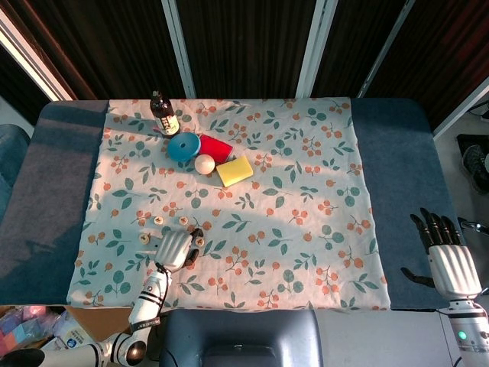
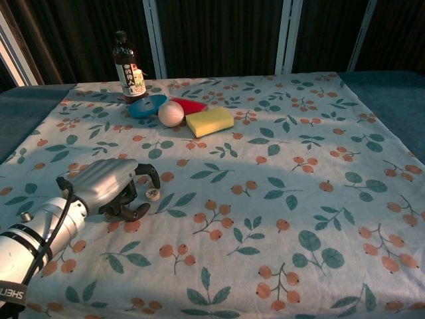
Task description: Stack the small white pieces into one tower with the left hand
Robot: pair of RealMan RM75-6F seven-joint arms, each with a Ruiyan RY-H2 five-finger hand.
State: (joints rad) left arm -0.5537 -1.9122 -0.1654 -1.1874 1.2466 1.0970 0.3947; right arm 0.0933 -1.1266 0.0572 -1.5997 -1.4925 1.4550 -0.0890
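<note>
Four small white pieces show in the head view, all close to the left hand point(image 1: 175, 248): one piece point(image 1: 198, 241) lies just off its fingertips to the right, two sit beyond the hand, and a fourth point(image 1: 143, 238) lies just to its left. In the chest view only the nearest piece point(image 2: 153, 194) is plain, lying flat on the cloth point(image 2: 279, 173) right beside the curled dark fingers point(image 2: 147, 171); whether they touch it I cannot tell. No piece rests on another. The left hand point(image 2: 111, 186) lies knuckles-up low over the surface, fingers bent inward around nothing that can be seen, thumb hooked beneath. Well beyond the hand, toward the far edge of the cloth, stand a dark bottle point(image 1: 162, 115), a blue disc point(image 1: 183, 146), a red piece point(image 1: 215, 147) touching the disc, a pale ball point(image 1: 204, 164) and a yellow sponge point(image 1: 234, 170). Far across from the left hand, off the cloth over the bare blue surface point(image 1: 397, 153), the right hand point(image 1: 447, 260) hangs flat with fingers straight and spread, holding nothing. It shows only in the head view.
</note>
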